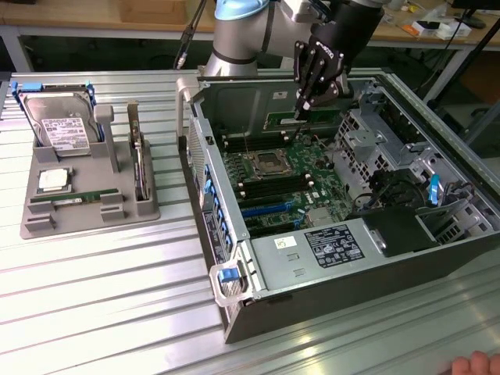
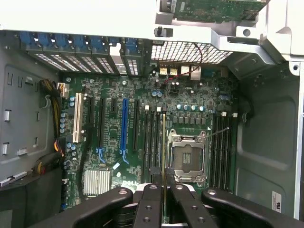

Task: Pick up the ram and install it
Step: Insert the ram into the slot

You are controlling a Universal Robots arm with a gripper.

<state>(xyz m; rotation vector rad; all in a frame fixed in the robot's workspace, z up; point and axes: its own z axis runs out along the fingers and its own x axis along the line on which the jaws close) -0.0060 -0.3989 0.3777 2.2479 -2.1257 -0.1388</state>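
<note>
While the black pincer [image 2: 164,189] clamps the thin green ram [image 2: 164,142], a slotted motherboard [image 2: 114,109] lies below

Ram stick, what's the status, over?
Gripper shut on the ram. It hangs over the motherboard, not seated. Person's hand low on the exterior view's right, clear of the case.

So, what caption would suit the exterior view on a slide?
Robot pincer holds the ram over the motherboard inside an open computer case.
</note>
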